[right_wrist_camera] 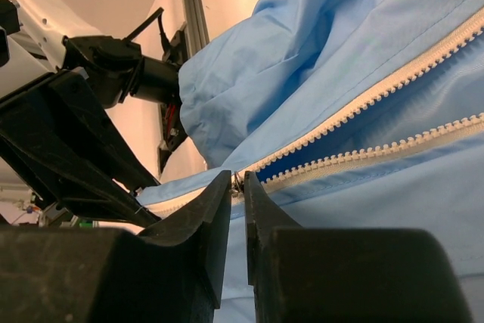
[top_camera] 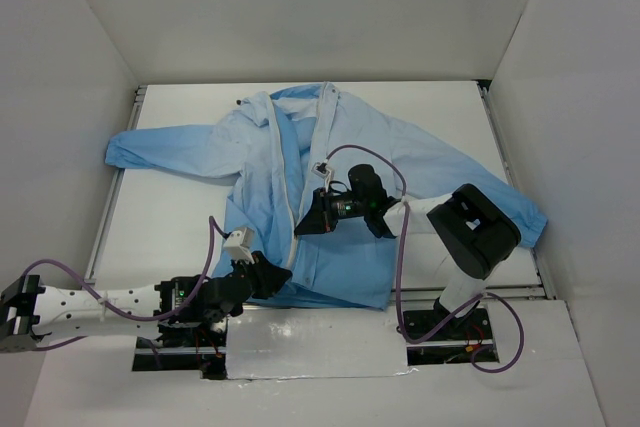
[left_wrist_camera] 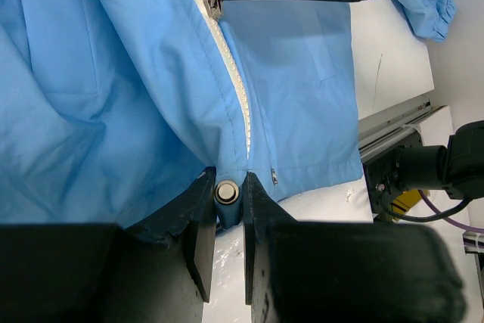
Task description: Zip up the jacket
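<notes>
At the near edge your left gripper (left_wrist_camera: 227, 188) clamps the jacket (top_camera: 255, 157) while your right gripper (right_wrist_camera: 237, 187) pinches the slider (left_wrist_camera: 215, 7) midway; next, pull it far.

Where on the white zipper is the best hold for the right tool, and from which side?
Probably the small metal slider of the white zipper strip, where the two tooth rows meet: it stands proud of the light-blue thin fabric jacket. Come from the side, nearly level, on the robot's right, as the right tool does, since the left tool occupies the hem end.
</notes>
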`<action>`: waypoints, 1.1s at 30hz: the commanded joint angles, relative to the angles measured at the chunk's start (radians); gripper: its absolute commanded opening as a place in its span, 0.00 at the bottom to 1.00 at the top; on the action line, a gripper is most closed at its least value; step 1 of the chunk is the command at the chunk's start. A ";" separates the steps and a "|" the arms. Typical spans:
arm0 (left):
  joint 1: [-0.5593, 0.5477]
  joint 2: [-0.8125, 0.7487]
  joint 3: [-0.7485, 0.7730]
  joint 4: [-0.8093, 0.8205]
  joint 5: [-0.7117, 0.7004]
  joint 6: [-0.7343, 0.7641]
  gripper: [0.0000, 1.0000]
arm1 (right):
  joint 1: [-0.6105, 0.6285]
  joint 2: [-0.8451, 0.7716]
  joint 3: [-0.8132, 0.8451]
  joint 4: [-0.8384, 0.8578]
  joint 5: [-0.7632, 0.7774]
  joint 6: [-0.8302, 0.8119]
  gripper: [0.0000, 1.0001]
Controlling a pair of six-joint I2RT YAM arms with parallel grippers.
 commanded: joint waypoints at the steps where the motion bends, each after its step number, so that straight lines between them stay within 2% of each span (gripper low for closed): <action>1: -0.004 -0.001 0.035 0.033 -0.013 0.018 0.00 | 0.008 -0.023 0.012 0.030 -0.012 -0.016 0.19; 6: -0.004 -0.012 0.030 0.028 -0.014 0.016 0.00 | 0.008 -0.023 -0.002 0.035 -0.003 -0.022 0.09; 8: -0.004 -0.015 0.030 0.028 -0.013 0.016 0.00 | 0.005 -0.023 -0.003 0.036 0.005 -0.025 0.00; 12: -0.004 -0.022 0.030 0.026 -0.008 0.016 0.00 | 0.010 -0.039 -0.015 0.036 0.069 -0.021 0.00; 17: -0.006 -0.027 0.045 0.013 0.004 0.024 0.00 | 0.010 -0.116 -0.057 -0.026 0.363 -0.003 0.00; 18: -0.006 -0.027 0.053 0.011 0.005 0.033 0.00 | 0.010 -0.142 -0.064 -0.040 0.464 0.005 0.00; 22: -0.006 -0.036 0.064 0.014 0.039 0.050 0.00 | 0.005 -0.151 -0.014 -0.154 0.590 -0.010 0.00; 26: -0.006 -0.087 0.056 0.026 0.050 0.065 0.00 | -0.028 -0.112 0.087 -0.229 0.614 -0.058 0.00; 30: -0.006 -0.119 0.067 -0.013 0.044 0.064 0.00 | -0.100 -0.067 0.175 -0.269 0.568 -0.065 0.00; 33: -0.006 -0.116 0.071 -0.027 0.047 0.067 0.00 | -0.131 -0.073 0.175 -0.238 0.508 -0.044 0.00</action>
